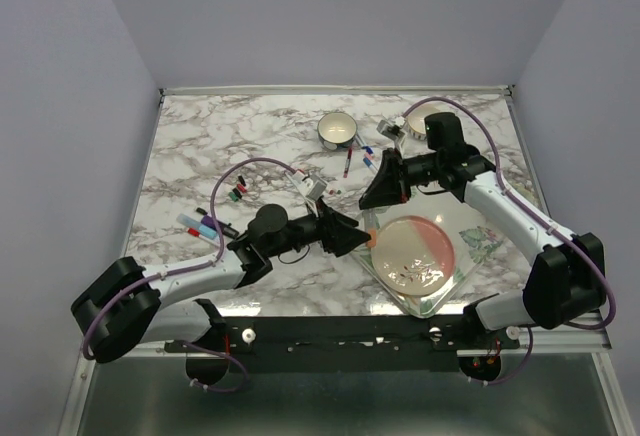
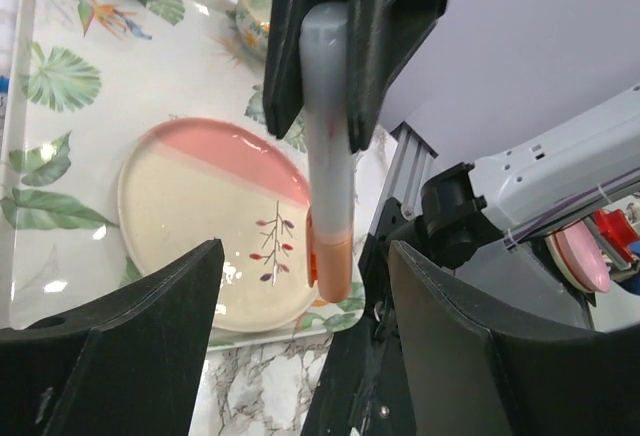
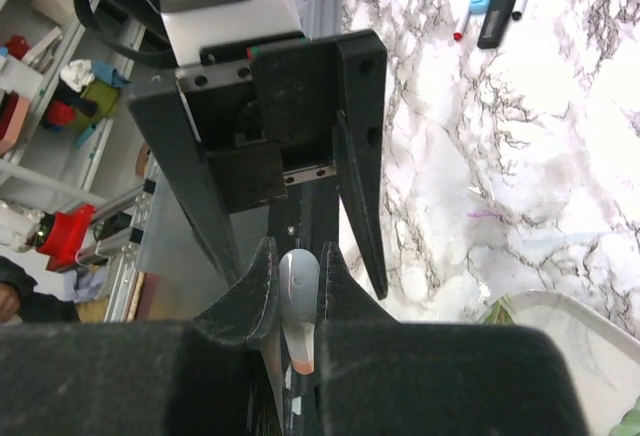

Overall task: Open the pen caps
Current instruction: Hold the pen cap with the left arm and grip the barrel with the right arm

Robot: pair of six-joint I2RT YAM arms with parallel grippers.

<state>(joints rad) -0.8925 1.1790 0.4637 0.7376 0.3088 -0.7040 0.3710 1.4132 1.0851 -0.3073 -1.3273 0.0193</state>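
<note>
Grips pen (image 2: 328, 156) tight in right gripper (image 3: 298, 291) over tray (image 2: 150, 66) left edge, left gripper (image 2: 305, 251) spread wide around orange cap (image 2: 331, 261).

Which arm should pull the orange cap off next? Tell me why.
Left. The left gripper is open with its fingers either side of the orange cap; the right gripper is shut on the pen barrel, holding it.

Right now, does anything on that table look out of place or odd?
Only mildly. Marker pens lie scattered on the marble table, more beside the bowl. One pen hangs in mid-air near the tray, clamped by the right gripper, orange cap on, with the left gripper open around it.
</note>
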